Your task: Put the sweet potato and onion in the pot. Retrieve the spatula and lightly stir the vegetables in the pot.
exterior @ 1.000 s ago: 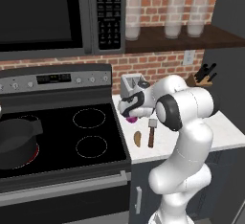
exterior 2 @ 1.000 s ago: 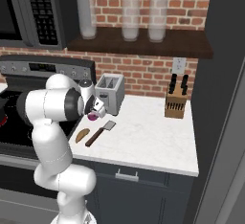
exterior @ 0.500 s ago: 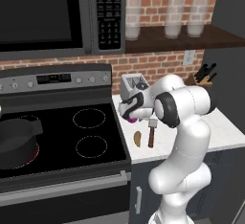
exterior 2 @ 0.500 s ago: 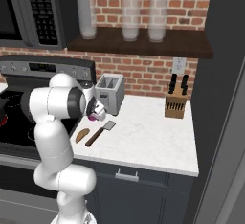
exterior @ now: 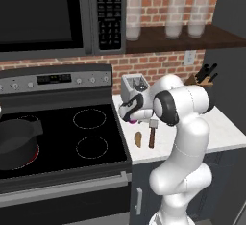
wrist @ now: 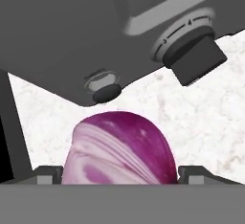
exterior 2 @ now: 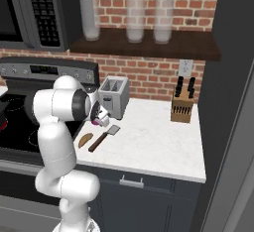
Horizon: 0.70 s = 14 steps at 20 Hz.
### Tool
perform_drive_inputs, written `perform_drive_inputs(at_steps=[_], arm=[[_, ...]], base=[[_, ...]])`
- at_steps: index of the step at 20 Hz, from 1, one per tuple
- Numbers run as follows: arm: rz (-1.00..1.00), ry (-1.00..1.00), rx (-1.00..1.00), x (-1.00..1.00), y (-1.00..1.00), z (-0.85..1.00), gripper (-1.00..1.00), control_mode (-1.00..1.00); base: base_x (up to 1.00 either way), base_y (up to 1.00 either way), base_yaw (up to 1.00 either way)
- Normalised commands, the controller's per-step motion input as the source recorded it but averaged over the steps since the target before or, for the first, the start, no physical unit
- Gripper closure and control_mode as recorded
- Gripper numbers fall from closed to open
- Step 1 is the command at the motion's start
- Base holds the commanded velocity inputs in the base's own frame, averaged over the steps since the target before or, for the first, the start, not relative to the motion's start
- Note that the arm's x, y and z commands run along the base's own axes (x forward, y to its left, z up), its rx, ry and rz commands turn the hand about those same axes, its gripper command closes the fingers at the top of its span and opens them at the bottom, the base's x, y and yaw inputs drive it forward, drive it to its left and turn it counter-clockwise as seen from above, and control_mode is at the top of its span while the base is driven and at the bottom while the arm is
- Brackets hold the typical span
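Two dark finger tips of the gripper [wrist: 119, 177] sit on either side of the onion [wrist: 119, 149] in the hand view, one at each flank of the bulb, so the gripper is closed on it. The onion's pink-purple skin with paler streaks takes up the lower middle of that view, and behind it stand the grey base of the toaster [wrist: 95, 31], with its dial and lever knob, and the white marbled table [wrist: 191, 122].

From the left base view the gripper [exterior: 129, 117] is held above the table [exterior: 226, 128] just in front of the toaster [exterior: 133, 85], with a sliver of the onion [exterior: 130, 120] peeking out at the fingers. The right base view shows the same: gripper [exterior 2: 100, 119] beside the toaster [exterior 2: 114, 97], the onion [exterior 2: 96, 122] a small purple spot at its tip.

Below the gripper the sweet potato [exterior: 138, 139] lies on the table near its stove-side edge, and the spatula [exterior: 152, 133] lies just beside it, blade toward the toaster, dark handle toward the front. In the right base view the sweet potato [exterior 2: 85, 139] and spatula [exterior 2: 104, 137] lie side by side, apart from each other.

Well to the left, the pot [exterior: 17, 142] sits on the front left burner of the black stove [exterior: 81, 142]. A knife block [exterior 2: 181, 108] stands at the far end of the table [exterior 2: 158, 146].
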Motion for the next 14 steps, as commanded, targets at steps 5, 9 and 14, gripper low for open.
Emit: perform_drive_inputs(at_steps=[5, 9, 14], arm=[[-0.02, 0.00, 0.00, 0.05, 0.00, -0.05, 1.00, -1.00], [0.00, 0.00, 0.00, 0.00, 0.00, 0.00, 1.00, -1.00], [0.03, -0.12, 0.02, -0.61, 0.00, 0.26, 1.00, -1.00]], base=[[0.00, 0.00, 0.00], [0.00, 0.00, 0.00], [0.00, 0.00, 0.00]])
